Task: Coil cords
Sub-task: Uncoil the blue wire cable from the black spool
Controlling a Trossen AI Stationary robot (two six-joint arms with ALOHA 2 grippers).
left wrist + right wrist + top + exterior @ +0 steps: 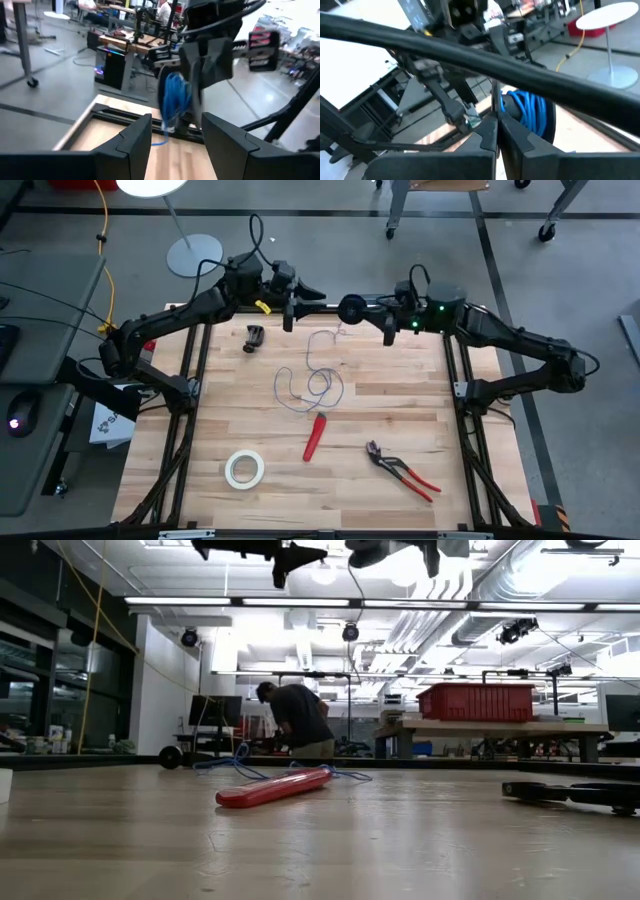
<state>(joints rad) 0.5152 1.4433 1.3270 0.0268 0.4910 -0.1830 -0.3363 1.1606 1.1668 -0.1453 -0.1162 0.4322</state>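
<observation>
Tape roll [244,469], white, lies flat on the bench [400,390] at its near left corner. Farther back on the left, a small black object [254,337] rests near the bench's far edge; what it is cannot be told. Above the far edge the left hand [318,304] hangs in the air, its two fingers [131,139] spread apart with nothing between them, pointing toward the right arm. Just beyond those fingertips is the small black spool [352,308], held up off the bench between the two arms. In the wrist views it carries a bundle of blue wire [175,97] already wound on it. From the spool the rest of the thin blue-violet wire [312,383] drops to the bench and lies in several loose loops near the middle, slightly left of centre. At the near end of those loops a red-handled tool [315,436] lies on the wood, close to the wire; in the low view it is the nearest red shape, with blue strands behind it. To its right, red-handled pliers [402,471] lie at an angle, well apart from the wire. On the right, the right hand [388,316] is at the far edge beside the spool, its fingers [490,137] pressed together; whether they pinch the wire cannot be told.
</observation>
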